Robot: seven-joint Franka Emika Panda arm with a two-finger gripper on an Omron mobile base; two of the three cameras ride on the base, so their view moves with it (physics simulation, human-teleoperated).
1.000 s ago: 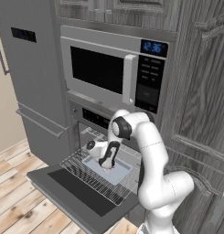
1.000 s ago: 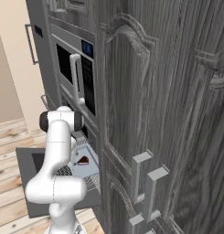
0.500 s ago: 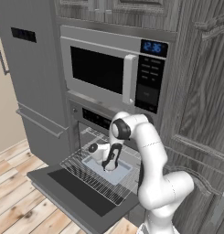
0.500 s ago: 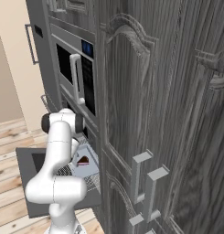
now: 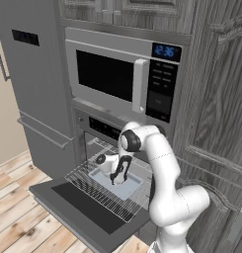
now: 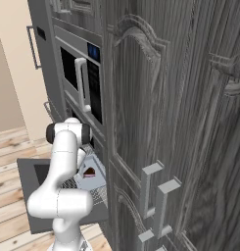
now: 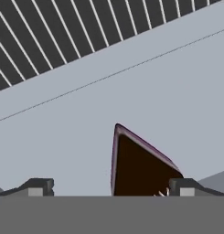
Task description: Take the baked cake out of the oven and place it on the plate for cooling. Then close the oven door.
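Here, open gripper [image 7: 109,189] over cake [image 7: 138,167], tray [image 5: 117,182], oven door [image 5: 78,205] down

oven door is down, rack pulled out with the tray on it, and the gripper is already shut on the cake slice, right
Not quite. The oven door is down and the tray sits on the pulled-out rack, but the gripper is open: the hand view shows its fingertips standing wide apart on either side of the cake slice.
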